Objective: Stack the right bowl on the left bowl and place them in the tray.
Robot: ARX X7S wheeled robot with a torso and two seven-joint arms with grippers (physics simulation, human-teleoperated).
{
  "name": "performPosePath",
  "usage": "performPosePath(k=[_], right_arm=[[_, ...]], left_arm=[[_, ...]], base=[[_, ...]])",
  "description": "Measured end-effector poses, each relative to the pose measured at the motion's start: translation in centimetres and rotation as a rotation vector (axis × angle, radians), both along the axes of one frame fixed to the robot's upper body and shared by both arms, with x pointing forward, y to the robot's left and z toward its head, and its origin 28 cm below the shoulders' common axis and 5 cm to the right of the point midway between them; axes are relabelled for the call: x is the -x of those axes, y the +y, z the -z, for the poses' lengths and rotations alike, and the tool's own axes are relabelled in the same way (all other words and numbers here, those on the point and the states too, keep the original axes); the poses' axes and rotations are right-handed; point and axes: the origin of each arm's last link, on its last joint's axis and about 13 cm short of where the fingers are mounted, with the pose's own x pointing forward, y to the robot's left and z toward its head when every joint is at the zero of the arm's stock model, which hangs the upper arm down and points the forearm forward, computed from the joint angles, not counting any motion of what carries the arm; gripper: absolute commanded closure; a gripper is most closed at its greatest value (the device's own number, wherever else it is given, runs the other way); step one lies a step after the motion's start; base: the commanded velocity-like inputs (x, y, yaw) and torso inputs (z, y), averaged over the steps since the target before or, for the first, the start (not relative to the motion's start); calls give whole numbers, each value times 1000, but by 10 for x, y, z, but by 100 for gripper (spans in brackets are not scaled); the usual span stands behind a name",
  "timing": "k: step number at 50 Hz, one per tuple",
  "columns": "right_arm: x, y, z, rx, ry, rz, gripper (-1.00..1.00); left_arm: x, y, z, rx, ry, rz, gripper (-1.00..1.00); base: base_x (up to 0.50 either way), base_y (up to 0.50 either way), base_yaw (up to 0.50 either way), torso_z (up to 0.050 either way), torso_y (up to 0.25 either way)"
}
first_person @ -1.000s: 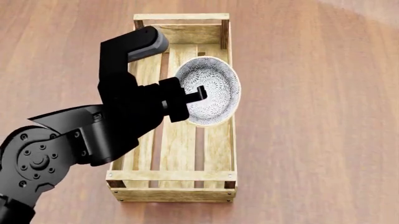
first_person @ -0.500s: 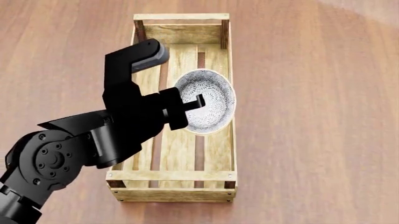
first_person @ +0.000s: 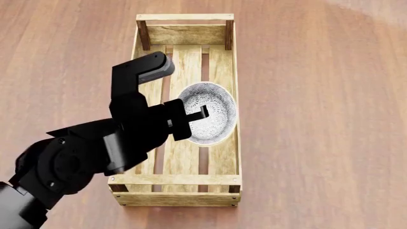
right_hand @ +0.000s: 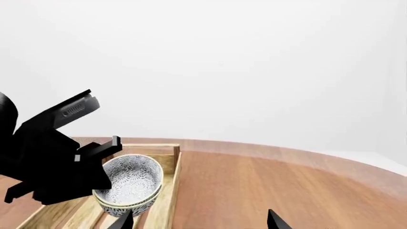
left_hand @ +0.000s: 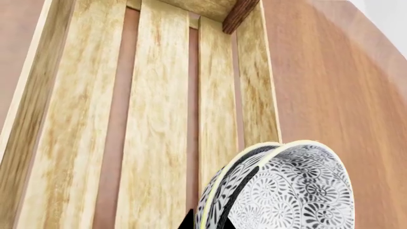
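My left gripper (first_person: 198, 113) clamps the rim of the stacked bowls (first_person: 208, 113), one nested in the other, holding them tilted just over the tray (first_person: 184, 180) planks below my jaws. My right gripper (right_hand: 200, 220) waits well apart, fingertips spread wide, holding nothing.
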Motion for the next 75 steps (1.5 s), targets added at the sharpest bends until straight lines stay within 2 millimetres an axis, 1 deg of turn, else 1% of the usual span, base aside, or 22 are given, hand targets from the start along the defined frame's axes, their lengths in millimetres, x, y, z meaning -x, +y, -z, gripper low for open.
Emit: performPosePath(k=[19, 33, 34, 47, 53, 56, 67, 71, 75], right_arm=[[-1, -3, 3, -6, 10, 11, -100], [-3, -5, 8, -8, 25, 21, -100], [-3, -5, 9, -8, 26, 22, -100], [-3, -7, 11, -8, 34, 33, -100], [-3, -7, 13, -9, 37, 37, -100], [-3, -7, 13, -9, 38, 37, -100], [0, -6, 12, -6, 37, 32, -100], [3, -4, 11, -2, 32, 26, -100], [9, -2, 9, 5, 24, 16, -100]], left_arm=[[-3, 0, 20, -17, 48, -9, 100], [-3, 5, 33, -29, 71, -21, 100], [-3, 6, 33, -29, 71, -22, -100], [-6, 8, 30, -25, 40, -10, -100], [-7, 7, 27, -61, -21, 8, -100], [-9, 7, 23, -106, -78, 15, -100], [-13, 3, 4, -362, -375, 1, -100], [-8, 3, -3, -433, -461, -8, -100], [4, 3, -13, -467, -540, -6, -100]], base=[[0, 0, 0, 1, 1], [0, 0, 0, 0, 1], [0, 0, 0, 0, 0], [0, 0, 0, 0, 0], [0, 0, 0, 0, 0], [0, 0, 0, 0, 0], [0, 0, 0, 0, 0], [0, 0, 0, 0, 0], [0, 0, 0, 2, 0]])
